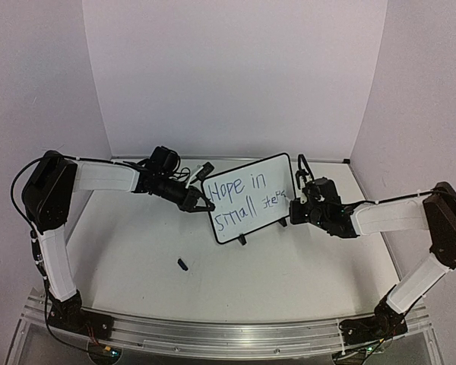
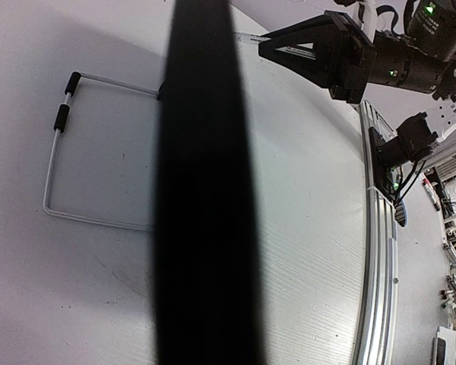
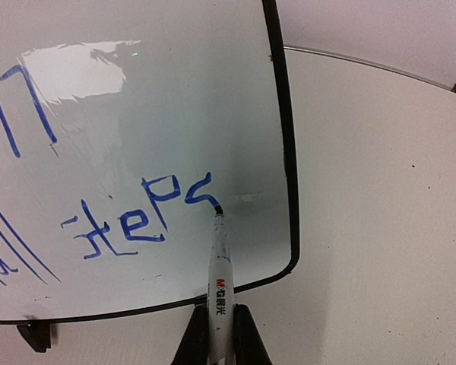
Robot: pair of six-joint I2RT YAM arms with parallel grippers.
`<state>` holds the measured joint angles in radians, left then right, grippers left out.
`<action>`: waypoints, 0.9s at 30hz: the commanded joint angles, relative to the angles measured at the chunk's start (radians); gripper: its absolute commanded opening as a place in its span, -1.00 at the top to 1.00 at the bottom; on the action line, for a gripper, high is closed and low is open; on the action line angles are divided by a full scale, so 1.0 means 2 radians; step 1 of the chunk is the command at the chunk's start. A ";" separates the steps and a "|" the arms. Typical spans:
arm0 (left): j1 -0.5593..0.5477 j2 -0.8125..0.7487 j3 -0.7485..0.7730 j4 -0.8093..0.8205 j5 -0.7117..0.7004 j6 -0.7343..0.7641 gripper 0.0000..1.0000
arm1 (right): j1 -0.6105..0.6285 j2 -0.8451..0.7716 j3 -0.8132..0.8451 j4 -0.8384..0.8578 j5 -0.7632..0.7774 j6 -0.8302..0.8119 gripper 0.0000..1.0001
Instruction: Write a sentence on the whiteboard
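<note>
The whiteboard (image 1: 277,171) stands tilted back near the middle of the worktop (image 1: 137,251), with the sentence (image 1: 243,199) "Hope in small steps" in blue across it. The left hand (image 1: 201,204) is clenched on the whiteboard's left edge. The right hand (image 3: 220,334) grasps a marker (image 3: 222,281), its tip touching the whiteboard at the end of the final "s", near the right frame.

As I judge it, lifting the tip away sideways would drag a stray stroke through "steps". Pressing harder could tip the whiteboard backwards if the left hand slackened. Little bare surface remains between the last word and the frame. The marker cap (image 1: 182,265) lies in front of the whiteboard, well apart, and the worktop to the whiteboard's right offers room to retreat.
</note>
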<state>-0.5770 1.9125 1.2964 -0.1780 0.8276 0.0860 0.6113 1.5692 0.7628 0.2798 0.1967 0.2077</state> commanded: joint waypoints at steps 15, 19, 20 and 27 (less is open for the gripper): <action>-0.011 0.009 0.013 -0.023 0.007 0.007 1.00 | -0.001 -0.074 -0.041 0.041 -0.069 -0.015 1.00; -0.012 0.008 0.013 -0.022 0.007 0.007 1.00 | -0.002 -0.105 -0.051 0.031 -0.008 -0.003 1.00; -0.012 0.008 0.013 -0.022 0.007 0.007 1.00 | -0.002 -0.106 -0.050 0.022 0.004 -0.004 1.00; -0.013 0.008 0.013 -0.022 0.007 0.007 1.00 | -0.008 -0.070 -0.044 0.008 0.001 0.000 1.00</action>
<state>-0.5777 1.9125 1.2964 -0.1783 0.8276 0.0895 0.6048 1.3842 0.6655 0.3038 0.1715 0.1902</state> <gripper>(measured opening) 0.036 0.068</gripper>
